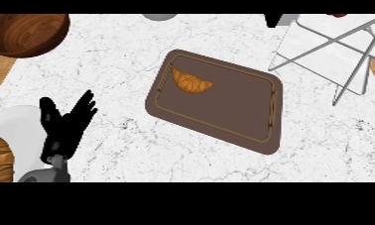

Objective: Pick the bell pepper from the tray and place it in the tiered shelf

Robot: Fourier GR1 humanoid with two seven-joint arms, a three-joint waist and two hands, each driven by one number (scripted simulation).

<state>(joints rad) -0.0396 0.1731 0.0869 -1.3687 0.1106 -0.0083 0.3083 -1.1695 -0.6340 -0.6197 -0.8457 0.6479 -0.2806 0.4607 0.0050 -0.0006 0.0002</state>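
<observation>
The brown tray [234, 107] lies slanted in the middle of the marble counter. Only a golden croissant [192, 83] lies on it, near its upper left corner; no bell pepper shows on the tray. The tiered shelf [330, 50], a white board in a grey wire frame, stands at the upper right. A small red thing [338, 15] peeks in at the top edge above the shelf, too little of it to identify. My left hand [66, 125] rests open at the lower left, fingers up, apart from the tray. My right hand is out of view.
A wooden bowl [29, 33] sits at the top left. A white plate [18, 130] lies at the left edge behind my left hand. A dark shape [273, 19] and a grey object [159, 16] show at the top edge.
</observation>
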